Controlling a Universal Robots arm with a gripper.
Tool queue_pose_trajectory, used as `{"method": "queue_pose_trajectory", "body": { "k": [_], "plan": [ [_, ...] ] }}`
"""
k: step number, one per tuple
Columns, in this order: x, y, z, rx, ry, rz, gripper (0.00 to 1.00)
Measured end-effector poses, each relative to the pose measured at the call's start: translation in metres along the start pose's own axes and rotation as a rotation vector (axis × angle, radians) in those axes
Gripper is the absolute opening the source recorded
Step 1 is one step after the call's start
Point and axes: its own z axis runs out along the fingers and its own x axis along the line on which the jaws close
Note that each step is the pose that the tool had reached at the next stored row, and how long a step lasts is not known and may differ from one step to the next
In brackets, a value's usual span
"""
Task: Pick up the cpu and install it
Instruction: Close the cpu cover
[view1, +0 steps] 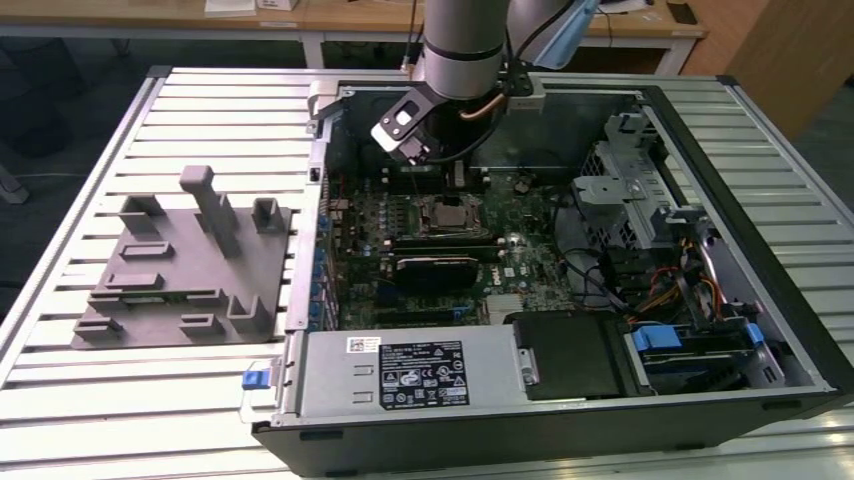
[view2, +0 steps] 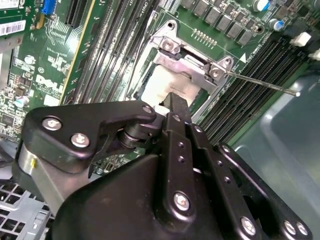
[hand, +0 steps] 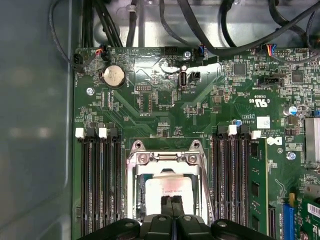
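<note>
The cpu (hand: 167, 186) is a pale silvery square lying flat inside the metal socket frame (hand: 166, 159) on the green motherboard (hand: 165, 105). It shows in both wrist views, and its near part is covered by my fingers. In the second wrist view the cpu (view2: 167, 84) sits just beyond the black fingertips (view2: 175, 102). My gripper (hand: 172, 201) hangs above the cpu, its two fingers pressed together with nothing visible between them. In the exterior view my gripper (view1: 408, 142) is over the open computer case, a little behind the socket with the cpu (view1: 454, 213).
A thin socket lever (view2: 260, 82) sticks out sideways from the frame. Memory slots (hand: 100, 185) flank the socket, one holding a green module (hand: 257, 190). Black cables (hand: 200, 30) run along the board's edge. A grey tray with upright posts (view1: 187, 270) lies at the exterior view's left.
</note>
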Motion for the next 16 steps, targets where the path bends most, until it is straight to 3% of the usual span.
{"method": "queue_pose_trajectory", "body": {
  "k": [9,16],
  "plan": [
    [0.0,0.0,0.0,-0.0004,0.0022,-0.059,0.11],
    [0.0,0.0,0.0,-0.0012,0.0061,-0.166,0.11]
  ]
}}
